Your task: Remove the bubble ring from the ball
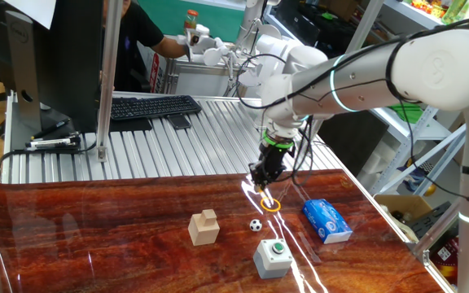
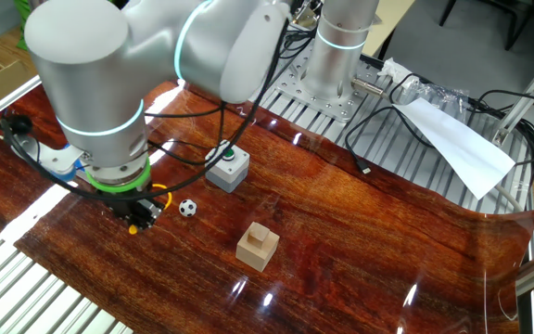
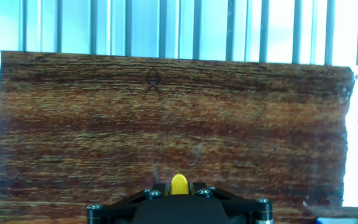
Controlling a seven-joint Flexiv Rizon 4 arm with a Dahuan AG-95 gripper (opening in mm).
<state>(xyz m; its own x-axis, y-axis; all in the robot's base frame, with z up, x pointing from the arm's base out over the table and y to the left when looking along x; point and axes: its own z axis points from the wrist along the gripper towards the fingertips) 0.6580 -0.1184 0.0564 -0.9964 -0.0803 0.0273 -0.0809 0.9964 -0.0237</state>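
Hand view: yellow handle of the bubble ring (image 3: 179, 184) sits pinched in our hand (image 3: 179, 193).
Ring (image 1: 272, 204) is already clear of the ball (image 1: 255, 225), which rests apart on the worktop (image 1: 120, 244); next we set down and release.

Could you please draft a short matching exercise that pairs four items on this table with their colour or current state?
Things:
1. bubble ring
2. ball
3. wooden block
4. grey box

Descriptions:
A. has a green button on top
B. white with black patches, lying free on the table
C. orange-yellow, at the tips of the gripper
D. pale, with a smaller cube stacked on top

Pairs: 1-C, 2-B, 3-D, 4-A
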